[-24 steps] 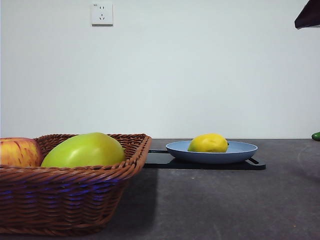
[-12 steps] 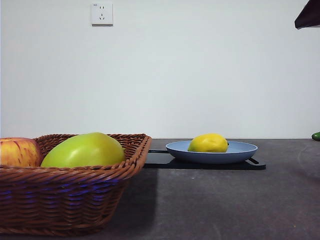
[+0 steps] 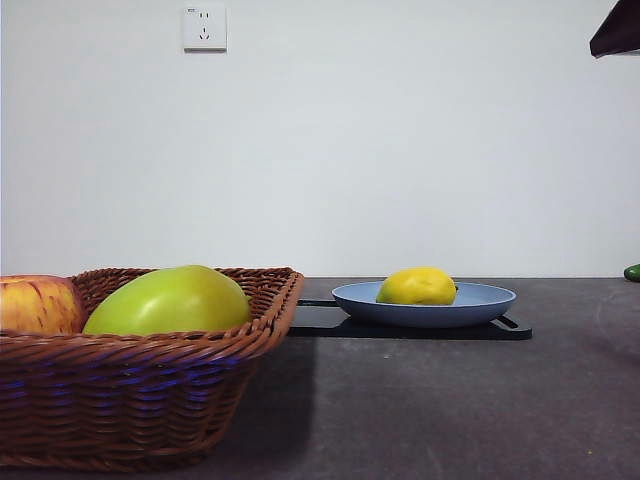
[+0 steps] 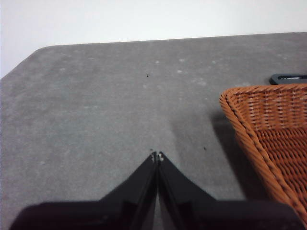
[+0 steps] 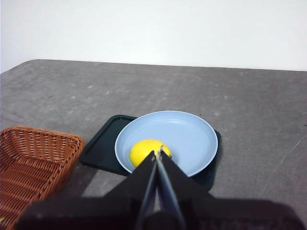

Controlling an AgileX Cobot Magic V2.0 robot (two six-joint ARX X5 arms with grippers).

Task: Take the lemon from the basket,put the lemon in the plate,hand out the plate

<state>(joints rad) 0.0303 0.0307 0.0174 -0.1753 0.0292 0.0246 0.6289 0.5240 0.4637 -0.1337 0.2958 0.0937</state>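
The lemon (image 3: 417,286) lies in the light-blue plate (image 3: 490,301), which stands on a flat black tray (image 3: 330,320). In the right wrist view the lemon (image 5: 143,150) sits at the plate's (image 5: 187,136) near-left side. My right gripper (image 5: 159,153) is shut and empty, held high above and short of the plate; it shows as a black tip (image 3: 618,30) in the front view. The wicker basket (image 3: 150,400) stands near at the left. My left gripper (image 4: 157,156) is shut and empty over bare table beside the basket's rim (image 4: 240,117).
A large yellow-green fruit (image 3: 170,300) and a red-yellow apple (image 3: 35,305) lie in the basket. A small green thing (image 3: 632,272) sits at the far right edge. A wall socket (image 3: 204,27) is on the white wall. The grey table (image 3: 450,400) spreads in front of the tray.
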